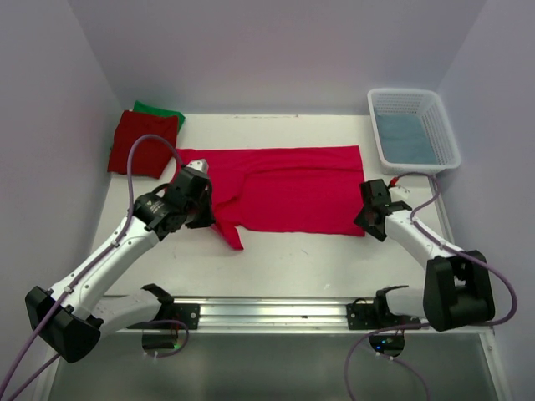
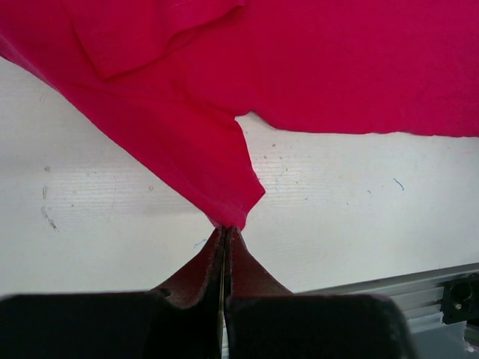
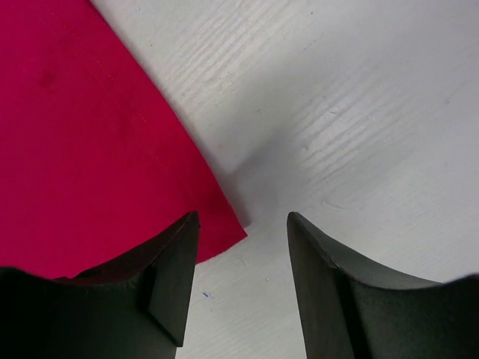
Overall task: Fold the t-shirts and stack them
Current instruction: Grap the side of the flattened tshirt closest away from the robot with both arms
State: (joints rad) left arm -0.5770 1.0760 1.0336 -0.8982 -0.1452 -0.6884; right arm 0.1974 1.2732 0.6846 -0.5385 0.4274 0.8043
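Table (image 1: pixel 292 259), white and lightly scuffed, carries all items.

Crimson-pink t-shirt (image 1: pixel 292 188) is the largest piece, spread flat across the table centre with its long axis left to right. The right hem is straight. The left end is rumpled, with a fold overlapping near the collar area. One sleeve is drawn out toward the near edge into a tapering point. Left wrist view: cloth (image 2: pixel 337 67) smooth, solid colour, no print visible.

White latticed basket (image 1: pixel 418 167) sits at the far right corner, apart from the shirt, with blue cloth (image 1: pixel 404 138) inside.

Darker red t-shirt (image 1: pixel 144 142) is folded into a rough square at the far left corner, just beside the spread shirt's left end. It lies on top of the green t-shirt (image 1: pixel 163 112), of which only a far edge strip shows.

Left gripper (image 1: pixel 209 217) – jaws pressed together and empty, well above the table; in its wrist view the tip of the drawn-out sleeve lies behind the fingertips.

Right gripper (image 1: pixel 366 219) – jaws spread wide at the shirt's near right corner. Wrist view (image 3: pixel 243 217): the corner of the cloth (image 3: pixel 75 134) lies between the fingers, nothing grasped; contact with the table cannot be told
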